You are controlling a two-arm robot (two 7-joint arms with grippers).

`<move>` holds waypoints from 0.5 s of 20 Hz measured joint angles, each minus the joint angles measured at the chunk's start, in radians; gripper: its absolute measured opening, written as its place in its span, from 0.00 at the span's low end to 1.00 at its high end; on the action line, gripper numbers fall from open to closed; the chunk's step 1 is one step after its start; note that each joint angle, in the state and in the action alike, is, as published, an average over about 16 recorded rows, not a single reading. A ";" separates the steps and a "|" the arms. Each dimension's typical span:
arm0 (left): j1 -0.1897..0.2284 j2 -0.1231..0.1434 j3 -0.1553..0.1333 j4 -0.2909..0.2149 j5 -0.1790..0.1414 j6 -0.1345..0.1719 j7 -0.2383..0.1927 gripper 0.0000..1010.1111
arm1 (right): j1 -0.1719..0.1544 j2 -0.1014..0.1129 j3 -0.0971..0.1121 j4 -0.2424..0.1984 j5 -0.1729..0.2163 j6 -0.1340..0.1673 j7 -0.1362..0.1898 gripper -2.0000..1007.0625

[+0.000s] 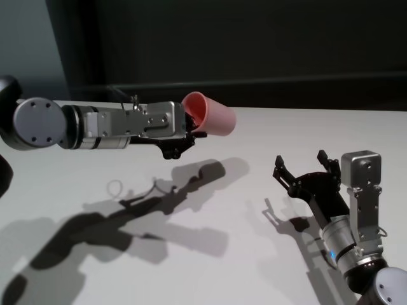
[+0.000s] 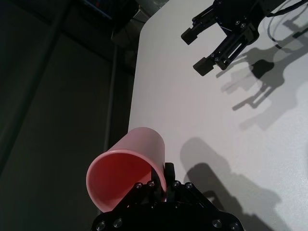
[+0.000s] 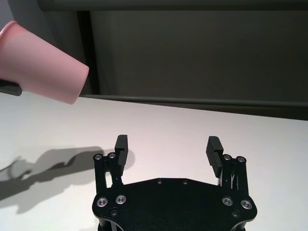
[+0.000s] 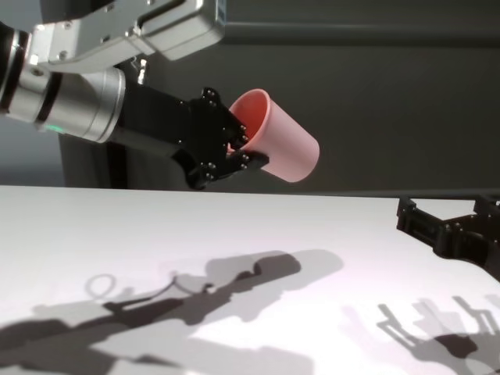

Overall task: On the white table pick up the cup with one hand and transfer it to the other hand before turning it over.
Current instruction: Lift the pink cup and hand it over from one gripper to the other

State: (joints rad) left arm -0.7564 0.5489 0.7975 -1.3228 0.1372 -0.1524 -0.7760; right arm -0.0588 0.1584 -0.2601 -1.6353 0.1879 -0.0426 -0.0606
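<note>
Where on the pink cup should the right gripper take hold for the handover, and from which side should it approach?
Probably the closed base end. The left gripper pinches the wall at the rim of the pink cup, held tilted above the white table, base pointing toward the robot's right. That bare tapered half is free, so the open right gripper could come from the right and close across it.

we see open air between the raised cup (image 1: pixel 213 114) and right gripper (image 1: pixel 305 166), bare white table (image 1: pixel 267 133) beneath, nothing between them
</note>
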 joint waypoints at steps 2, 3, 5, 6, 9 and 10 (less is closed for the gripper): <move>0.016 -0.011 -0.022 0.002 -0.039 0.000 0.007 0.05 | 0.000 0.000 0.000 0.000 0.000 0.000 0.000 0.99; 0.024 -0.017 -0.032 0.003 -0.058 0.001 0.009 0.05 | 0.000 0.000 0.000 0.000 0.000 0.000 0.000 0.99; 0.036 -0.030 -0.052 0.006 -0.098 0.002 0.012 0.05 | 0.000 0.000 0.000 0.000 0.000 0.000 0.000 0.99; 0.042 -0.037 -0.061 0.007 -0.117 0.003 0.012 0.05 | 0.000 0.000 0.000 0.000 0.000 0.000 0.000 0.99; 0.055 -0.056 -0.088 0.012 -0.180 0.007 0.010 0.05 | 0.000 0.000 0.000 0.000 0.000 0.000 0.000 0.99; 0.059 -0.062 -0.097 0.013 -0.201 0.008 0.009 0.05 | 0.000 0.000 0.000 0.000 0.000 0.000 0.000 0.99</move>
State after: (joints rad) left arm -0.6977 0.4870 0.7006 -1.3094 -0.0634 -0.1442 -0.7672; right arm -0.0588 0.1584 -0.2601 -1.6353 0.1879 -0.0426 -0.0606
